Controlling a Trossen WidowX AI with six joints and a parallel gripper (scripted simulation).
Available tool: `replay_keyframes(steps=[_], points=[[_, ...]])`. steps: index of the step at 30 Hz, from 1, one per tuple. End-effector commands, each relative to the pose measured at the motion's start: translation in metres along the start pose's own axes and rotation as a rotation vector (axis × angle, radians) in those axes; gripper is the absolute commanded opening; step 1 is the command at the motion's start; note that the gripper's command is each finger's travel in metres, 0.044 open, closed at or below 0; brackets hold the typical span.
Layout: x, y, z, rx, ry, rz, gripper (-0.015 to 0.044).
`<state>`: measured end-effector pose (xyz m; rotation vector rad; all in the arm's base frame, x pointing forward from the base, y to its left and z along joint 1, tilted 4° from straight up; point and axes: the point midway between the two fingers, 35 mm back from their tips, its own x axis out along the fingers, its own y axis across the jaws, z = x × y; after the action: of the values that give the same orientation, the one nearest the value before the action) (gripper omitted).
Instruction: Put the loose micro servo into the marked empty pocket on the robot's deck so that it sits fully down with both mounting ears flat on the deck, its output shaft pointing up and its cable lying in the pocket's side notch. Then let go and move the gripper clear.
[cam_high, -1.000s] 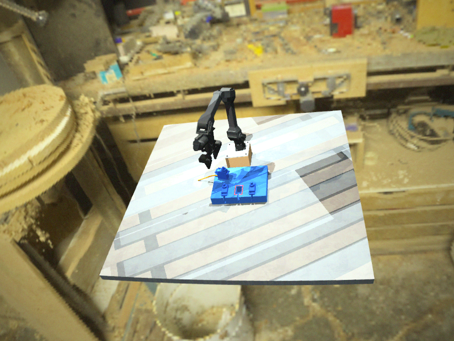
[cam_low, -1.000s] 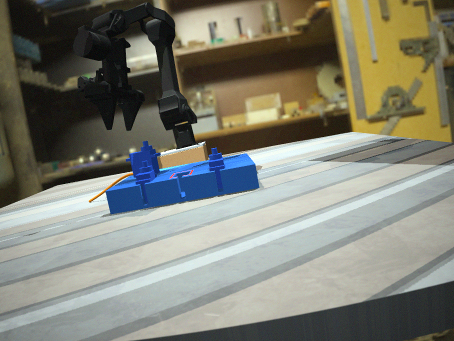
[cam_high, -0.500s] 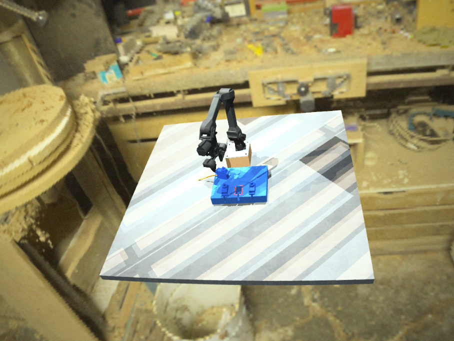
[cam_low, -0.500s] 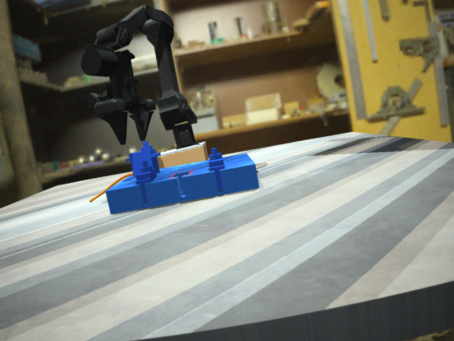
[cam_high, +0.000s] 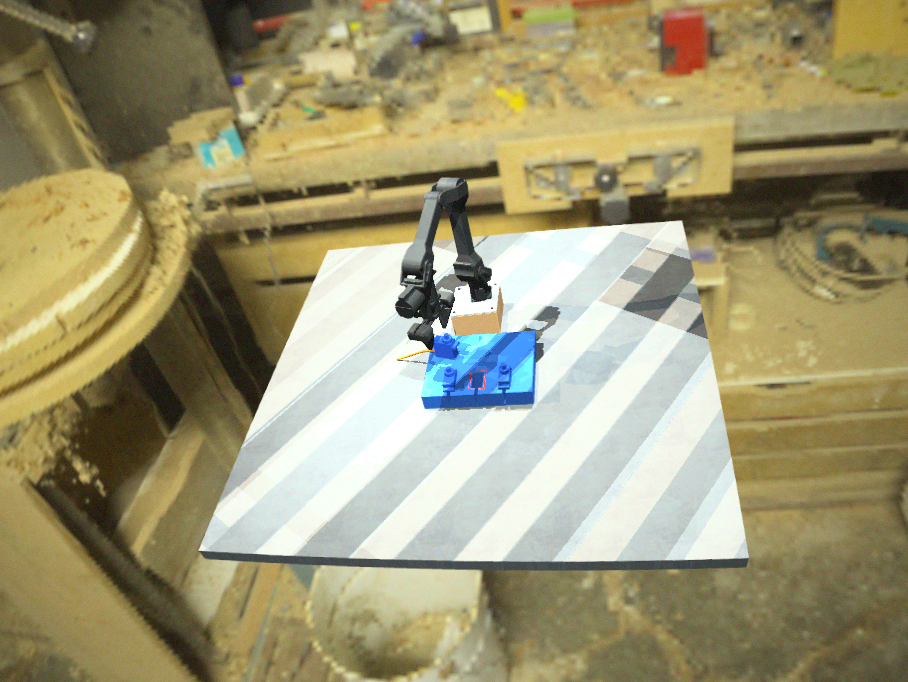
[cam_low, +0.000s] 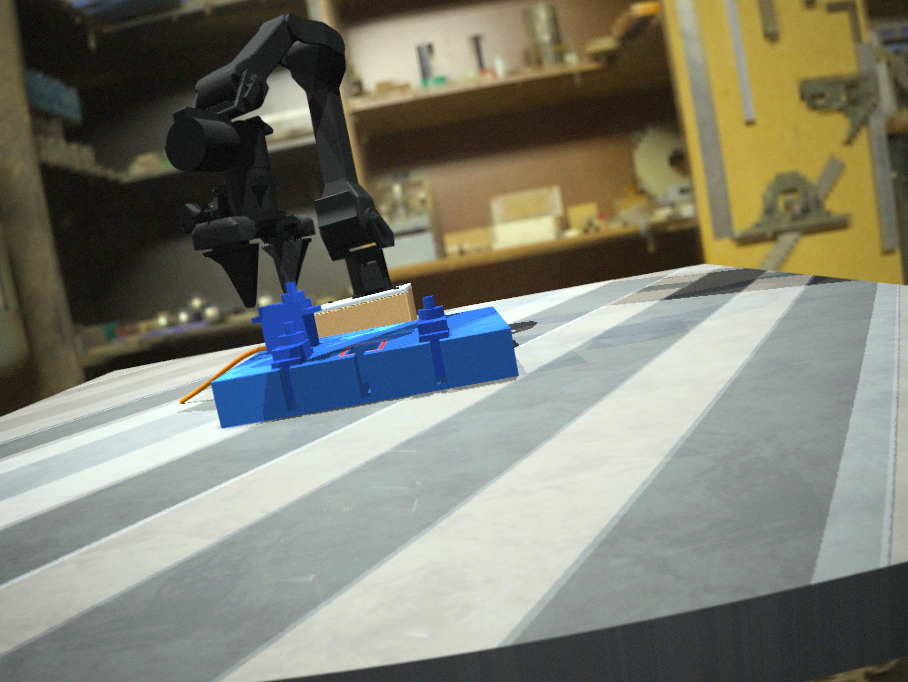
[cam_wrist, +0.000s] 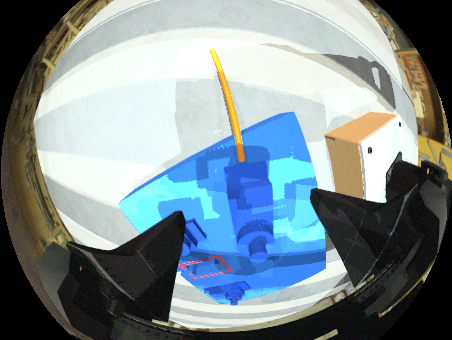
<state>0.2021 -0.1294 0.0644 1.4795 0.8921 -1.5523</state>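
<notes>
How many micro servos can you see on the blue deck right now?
3. The loose servo stands at the deck's rear-left corner beneath the open gripper; two seated servos flank the red-marked pocket, which is empty. None looks hidden.
</notes>
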Motion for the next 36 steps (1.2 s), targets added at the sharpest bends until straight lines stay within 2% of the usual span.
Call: replay_keyframes(steps=[1, 5, 18, 23, 26, 36], points=[[0.009, -0.002, -0.001, -0.002, 0.006, -0.010, 0.0440], [0.013, -0.002, -0.001, -0.002, 0.006, -0.010, 0.0440], [0.013, -0.002, -0.001, -0.002, 0.006, -0.010, 0.0099], [0.013, -0.002, -0.001, -0.002, 0.006, -0.010, 0.0065], [0.008, -0.001, -0.001, -0.002, 0.006, -0.010, 0.0000], [-0.017, -0.008, -0.002, -0.002, 0.006, -0.011, 0.0000]])
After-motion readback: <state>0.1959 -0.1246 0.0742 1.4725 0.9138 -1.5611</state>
